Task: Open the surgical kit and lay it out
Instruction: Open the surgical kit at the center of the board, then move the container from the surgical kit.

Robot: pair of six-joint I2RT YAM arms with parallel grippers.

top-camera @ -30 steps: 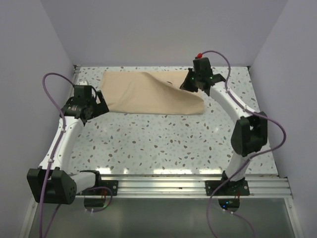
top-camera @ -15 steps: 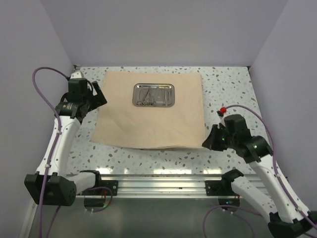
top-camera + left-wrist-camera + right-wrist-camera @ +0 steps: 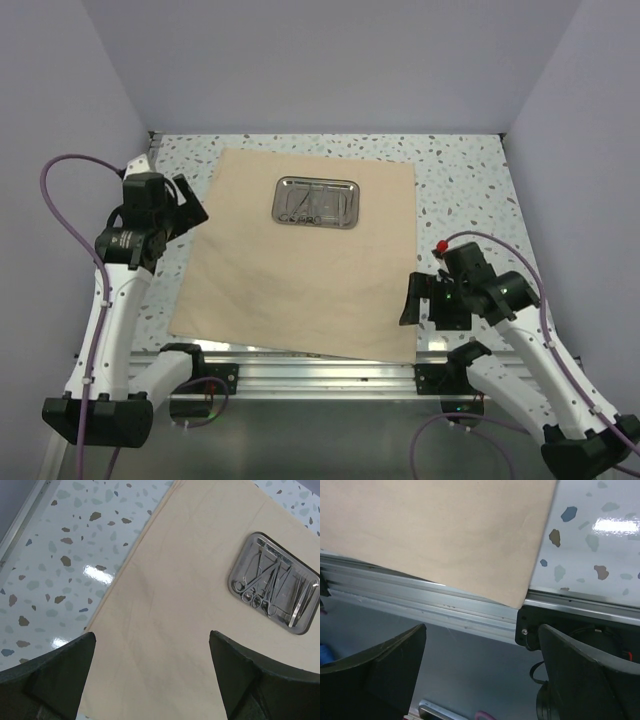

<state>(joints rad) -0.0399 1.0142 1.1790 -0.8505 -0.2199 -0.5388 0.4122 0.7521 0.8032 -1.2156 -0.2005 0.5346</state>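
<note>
The tan wrap sheet (image 3: 290,270) lies spread flat on the table, and its near right corner (image 3: 517,597) hangs over the aluminium rail. A shiny steel tray (image 3: 316,202) sits on its far half. In the tray (image 3: 235,575) lie ring-handled scissors and forceps (image 3: 260,587) and tweezers (image 3: 300,600). My left gripper (image 3: 188,205) hovers open at the sheet's left edge, and in the left wrist view the left gripper (image 3: 152,636) has the sheet's edge beneath it. My right gripper (image 3: 416,300) stands open just off the near right corner, and in the right wrist view the right gripper (image 3: 482,627) holds nothing.
The aluminium rail (image 3: 420,605) with the black arm base mount (image 3: 555,630) runs along the near edge. Speckled tabletop (image 3: 470,200) shows right and left of the sheet. Purple walls enclose the far and side edges.
The sheet went from folded over the tray to fully spread and was dragged toward the near edge. My right gripper opened and released its corner. The left gripper rose a little.
</note>
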